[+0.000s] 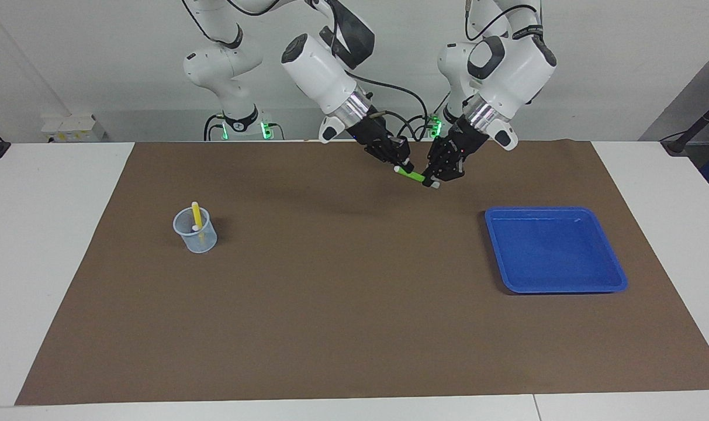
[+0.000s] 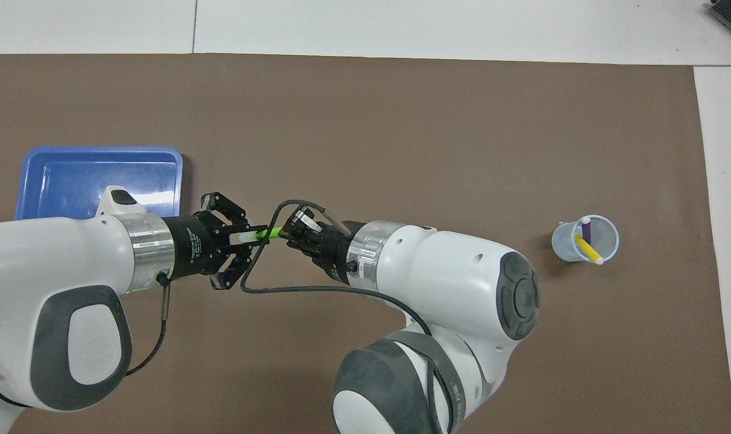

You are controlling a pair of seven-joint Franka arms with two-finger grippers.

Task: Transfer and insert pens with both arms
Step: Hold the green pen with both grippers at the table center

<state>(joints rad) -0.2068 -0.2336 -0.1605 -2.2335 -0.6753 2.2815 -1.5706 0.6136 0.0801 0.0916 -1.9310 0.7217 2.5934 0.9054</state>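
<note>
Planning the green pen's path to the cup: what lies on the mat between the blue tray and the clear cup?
Nothing: bare brown mat between blue tray and clear cup, shown in the facing view.

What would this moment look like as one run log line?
stage: handover | left hand: shut on green pen | right hand: shut on green pen | cup: yellow pen, purple pen | tray: no pens
</note>
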